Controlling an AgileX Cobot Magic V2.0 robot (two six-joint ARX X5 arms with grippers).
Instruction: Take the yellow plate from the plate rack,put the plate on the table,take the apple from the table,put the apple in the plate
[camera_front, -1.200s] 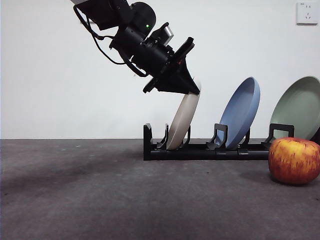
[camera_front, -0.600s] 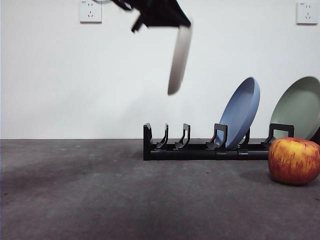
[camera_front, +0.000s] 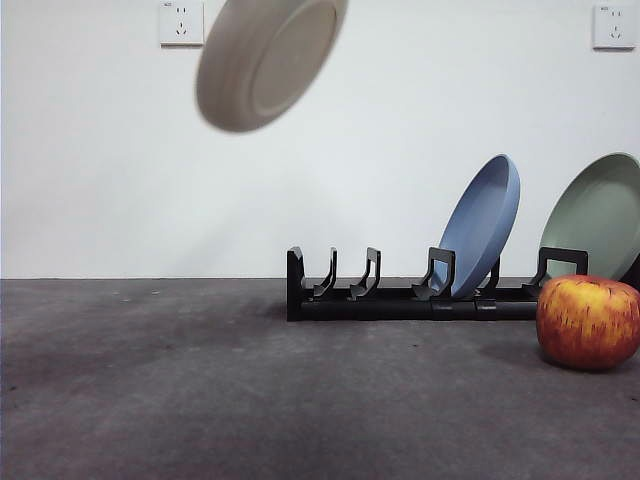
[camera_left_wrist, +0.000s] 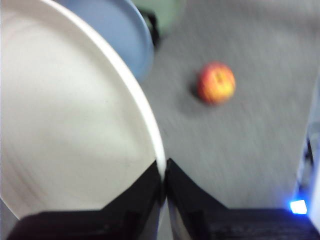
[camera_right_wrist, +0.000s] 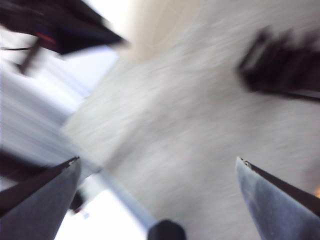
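The cream-coloured yellow plate (camera_front: 265, 60) hangs high above the table (camera_front: 200, 400), left of the plate rack (camera_front: 400, 298), its underside turned toward the front view. My left gripper (camera_left_wrist: 164, 172) is shut on the plate's rim (camera_left_wrist: 75, 125); the arm itself is out of the front view. The red and yellow apple (camera_front: 588, 322) rests on the table at the right, in front of the rack's right end, and shows blurred as the apple (camera_left_wrist: 216, 82) in the left wrist view. My right gripper (camera_right_wrist: 157, 165) is open with nothing between its jaws, in a blurred picture.
A blue plate (camera_front: 483, 225) and a pale green plate (camera_front: 600, 215) lean in the rack's right slots. The rack's two left slots hold nothing. A white wall with two sockets stands behind. Bare table spreads to the left and front.
The yellow plate has risen further and swung left, turning from edge-on to show its underside. The black gripper has left the front view's top edge. Rack, other plates and apple have not moved.
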